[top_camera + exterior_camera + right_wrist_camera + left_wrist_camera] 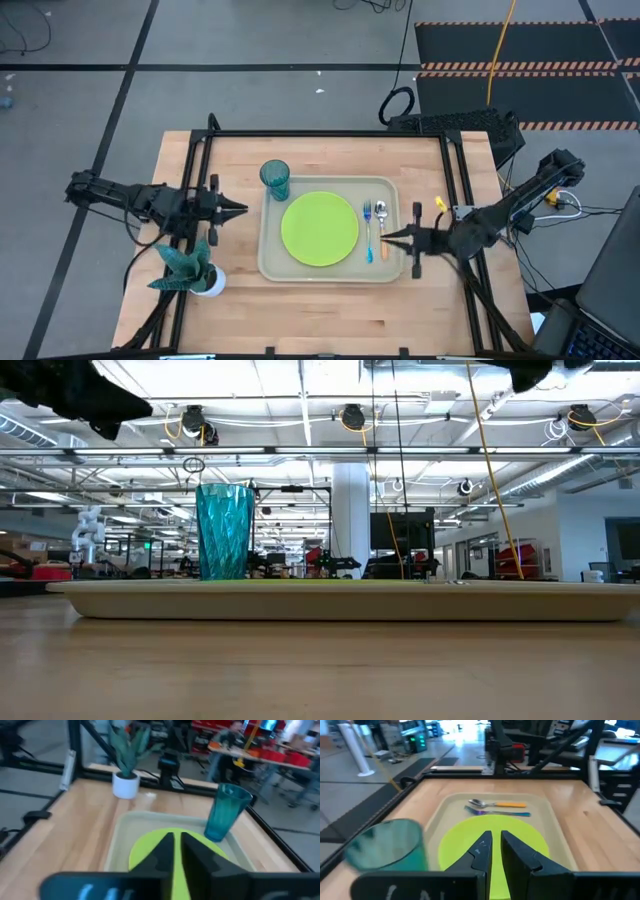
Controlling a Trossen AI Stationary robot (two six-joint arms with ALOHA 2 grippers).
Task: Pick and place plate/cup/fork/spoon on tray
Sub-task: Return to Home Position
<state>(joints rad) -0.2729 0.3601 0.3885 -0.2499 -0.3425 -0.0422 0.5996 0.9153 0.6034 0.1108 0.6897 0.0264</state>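
Note:
The beige tray [270, 262] lies in the middle of the table. On it lie the lime-green plate [320, 229] and, to the plate's right, the blue-handled fork [368, 225] and the orange-handled spoon [381, 228], side by side. The teal cup [275, 179] stands upright in the tray's far left corner. My left gripper [240, 209] is shut and empty, left of the tray, and points at it. My right gripper [388, 237] is shut and empty over the tray's right rim, near the spoon's handle. The low view shows both arms high above the table.
A teal leafy plant in a white pot [190, 268] stands at the table's near left, close to my left arm. A black frame [330, 134] runs around the table's top. Bare wood lies in front of the tray [330, 315].

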